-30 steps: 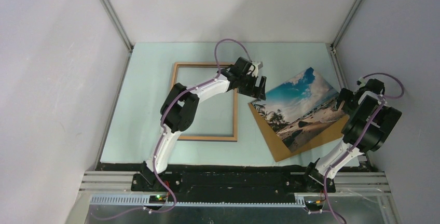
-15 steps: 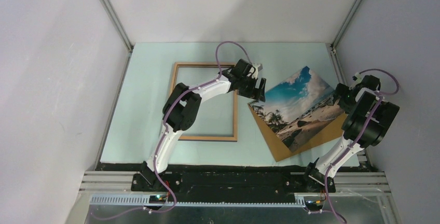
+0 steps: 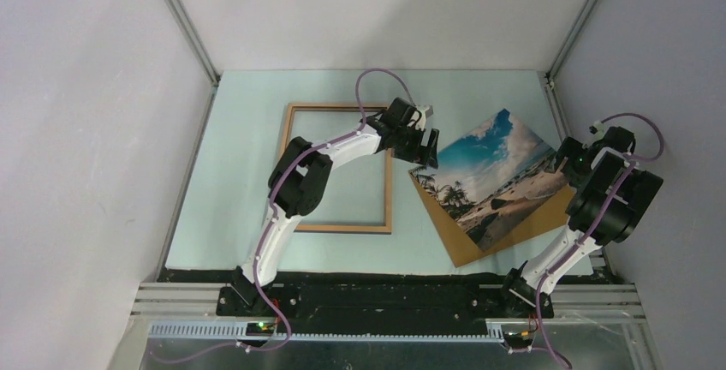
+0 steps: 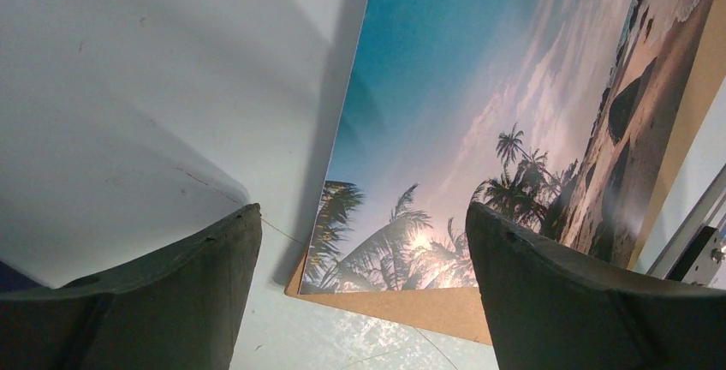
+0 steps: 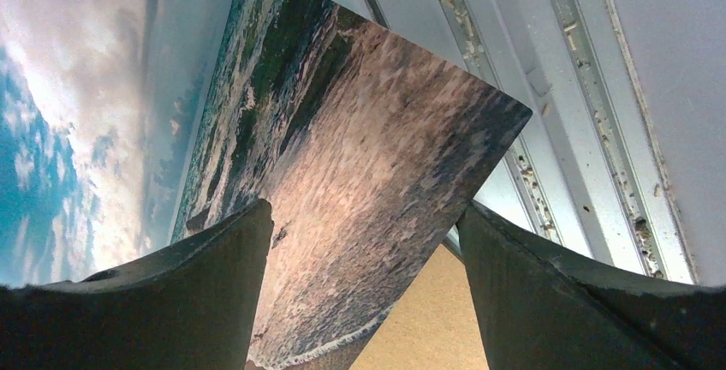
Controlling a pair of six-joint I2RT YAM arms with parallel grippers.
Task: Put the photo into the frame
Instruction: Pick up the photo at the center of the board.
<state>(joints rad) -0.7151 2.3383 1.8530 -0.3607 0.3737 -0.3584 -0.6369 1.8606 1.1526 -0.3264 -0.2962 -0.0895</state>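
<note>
1. Blue sky, white cloud and palms: the photo (image 3: pixel 492 177) lies face up and askew on the table's 3 o'clock side. It sits on a brown backing board (image 3: pixel 467 246) that pokes out along its 6 o'clock edges.
2. My left gripper (image 3: pixel 425 158) hangs at the photo's 9 o'clock corner, jaws spread wide. Between my fingers (image 4: pixel 171 276) I see the palm-tree corner and the board beneath it, and I grip nothing.
3. My right gripper (image 3: pixel 567 158) sits at the photo's 3 o'clock corner, jaws also wide, with the sandy corner between them (whether a finger touches the print I cannot tell).
4. The frame (image 3: pixel 342 228), wood-brown side up, lies flat at 9 o'clock of the photo, apart from it, under my left arm.
5. All of it rests on the pale green table (image 3: pixel 240 173).
</note>
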